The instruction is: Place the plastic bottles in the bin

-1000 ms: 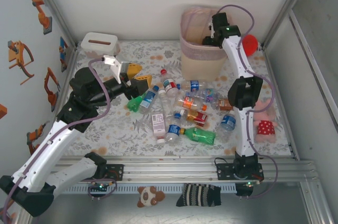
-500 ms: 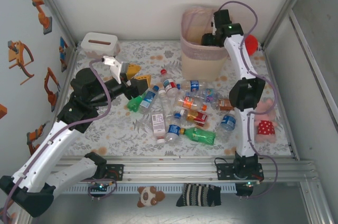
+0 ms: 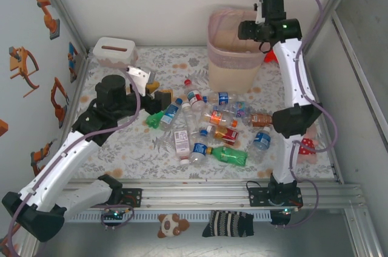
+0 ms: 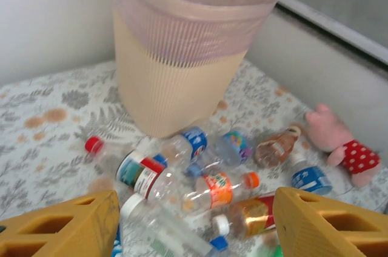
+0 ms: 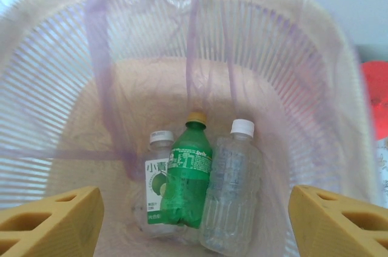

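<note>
Right gripper (image 5: 194, 217) lifted over bin (image 5: 303, 57), now spread apart and empty, three bottles (image 5: 188, 178) lying below; left gripper (image 4: 194, 220) apart, empty, above remaining pile (image 4: 209, 187) ahead.

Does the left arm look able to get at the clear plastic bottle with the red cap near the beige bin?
Probably yes: the left gripper hangs open and empty, facing the clear red-capped plastic bottle lying ahead of it. Other bottles lie against it, so gripping may be awkward.
</note>
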